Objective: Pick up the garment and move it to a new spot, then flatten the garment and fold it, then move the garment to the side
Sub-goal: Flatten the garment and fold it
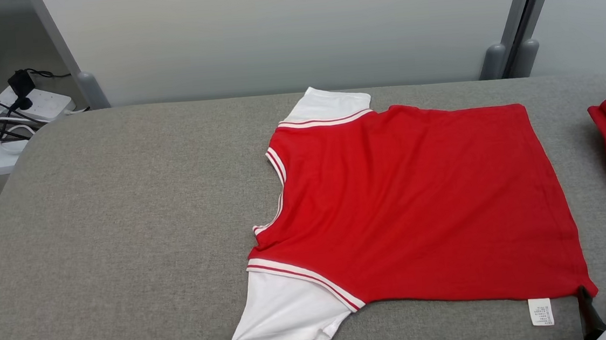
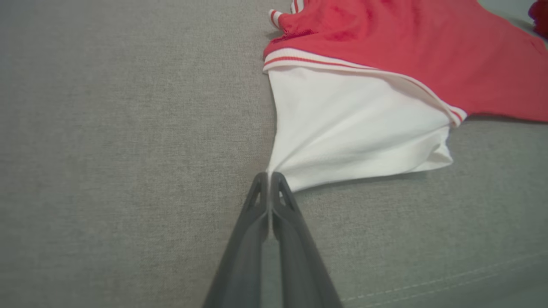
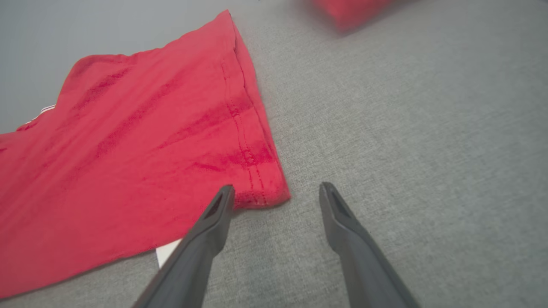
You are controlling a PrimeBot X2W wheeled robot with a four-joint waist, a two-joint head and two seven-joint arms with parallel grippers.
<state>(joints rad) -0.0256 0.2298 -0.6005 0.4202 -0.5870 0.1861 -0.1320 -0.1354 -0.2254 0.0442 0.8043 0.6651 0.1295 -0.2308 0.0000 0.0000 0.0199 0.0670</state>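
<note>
One garment [image 1: 419, 209], red with white sleeves, spread flat right of centre on the grey table [image 1: 122, 206]: flattening stage.
Its near sleeve tip is pinched in the left gripper [image 2: 269, 176], fingers pressed together; the right gripper [image 3: 278, 187], fingers spread, brackets the near right hem corner. Next, likely: close on that corner, then pull both low toward the near edge and right to stretch the garment flat.
</note>
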